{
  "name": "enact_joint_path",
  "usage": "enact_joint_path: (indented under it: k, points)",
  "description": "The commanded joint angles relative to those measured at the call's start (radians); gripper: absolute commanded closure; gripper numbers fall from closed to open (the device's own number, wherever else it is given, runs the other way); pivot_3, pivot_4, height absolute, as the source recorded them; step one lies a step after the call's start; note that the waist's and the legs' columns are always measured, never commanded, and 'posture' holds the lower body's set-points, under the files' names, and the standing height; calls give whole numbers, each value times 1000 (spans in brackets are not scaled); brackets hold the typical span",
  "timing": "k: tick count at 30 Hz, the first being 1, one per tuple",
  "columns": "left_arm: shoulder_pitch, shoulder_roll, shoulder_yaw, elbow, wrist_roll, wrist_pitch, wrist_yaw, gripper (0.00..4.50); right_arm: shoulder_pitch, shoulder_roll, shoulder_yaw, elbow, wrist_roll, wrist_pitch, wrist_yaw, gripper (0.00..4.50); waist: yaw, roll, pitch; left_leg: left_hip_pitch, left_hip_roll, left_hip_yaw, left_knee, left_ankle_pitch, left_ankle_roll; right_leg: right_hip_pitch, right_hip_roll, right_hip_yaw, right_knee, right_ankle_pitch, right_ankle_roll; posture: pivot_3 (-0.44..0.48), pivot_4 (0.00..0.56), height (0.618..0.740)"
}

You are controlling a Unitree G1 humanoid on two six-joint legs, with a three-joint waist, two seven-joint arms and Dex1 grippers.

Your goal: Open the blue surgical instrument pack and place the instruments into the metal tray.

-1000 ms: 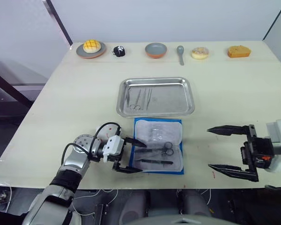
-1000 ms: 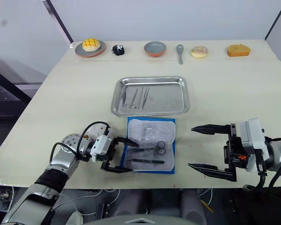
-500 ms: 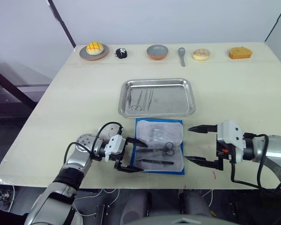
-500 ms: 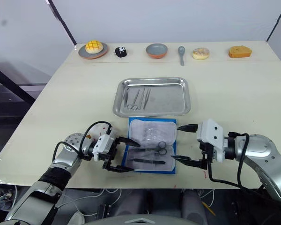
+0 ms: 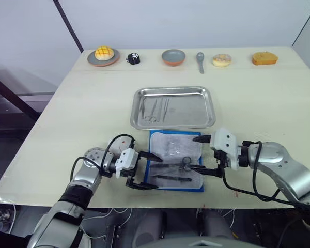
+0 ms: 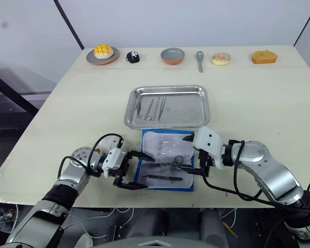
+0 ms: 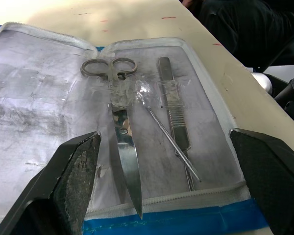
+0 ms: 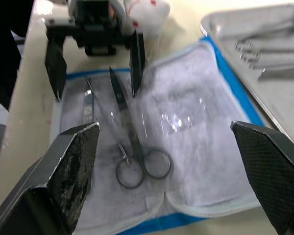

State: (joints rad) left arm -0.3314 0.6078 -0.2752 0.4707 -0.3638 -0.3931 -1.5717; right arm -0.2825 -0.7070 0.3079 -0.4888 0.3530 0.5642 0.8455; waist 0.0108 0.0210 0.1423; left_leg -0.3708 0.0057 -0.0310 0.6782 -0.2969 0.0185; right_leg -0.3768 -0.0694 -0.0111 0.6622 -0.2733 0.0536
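Right pincer (image 6: 190,153): we see it spread wide and empty, reaching in from the pack's right edge, one finger near the far corner of the lining, the other low beside the scissor rings
Left pincer (image 5: 147,172): also wide open and empty, set at the pack's left edge with the instrument tips between its two fingers
Blue surgical instrument pack (image 5: 174,166): lies unfolded flat on the tabletop (image 5: 258,103), just in front of the metal tray, pale lining up, blue border showing round it
Scissors (image 7: 118,126): we judge them stiff, smooth steel, light, and likely slippery; the shank just past the rings looks the best hold, since the blades are thin and lie flat on the lining
Scalpel handle (image 7: 174,110): flat and ribbed; the ribbed middle should give us grip, though it sits low on the fabric
Probe (image 7: 171,143): a thin needle-like rod lying across the handle; we expect it to be the hardest to pinch and easy to flick away
Clear film (image 8: 176,117): a crinkled transparent strip lies over the shanks; we think it may cling or drag
Lining: soft, so it may bunch under a closing finger
Metal tray (image 5: 209,111): already holds a few slim instruments (image 5: 154,109) in its left part; the rest of its floor is bare
Left in the pack: scissors, handle and probe
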Motion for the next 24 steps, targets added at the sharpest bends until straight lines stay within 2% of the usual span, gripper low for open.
enact_joint_path:
  k: [1, 12, 24]
  points:
    - [33, 13, -13, -6, 67, 44, 15, 57, -30, 8, 14, -10, -27, -4, 9, 0, 1, -1, 0, -1, 0, 0, 0, 0, 0, 0, 0, 0, 0, 0, 0, 0, 150, 732]
    - [75, 33, 11, -160, 74, 153, 63, 57, -69, 51, 81, 47, -116, 0, 5, 0, -2, -10, 6, -3, 0, -1, 0, 0, 0, -2, 0, -1, -1, 0, 0, 0, 150, 732]
    - [84, 43, 20, -183, 83, 193, 57, 57, -137, 111, 175, 98, -214, 80, -3, 0, -6, -12, 7, -7, 0, -1, 0, 0, 0, -6, 0, -2, -1, 0, 0, 0, 150, 732]
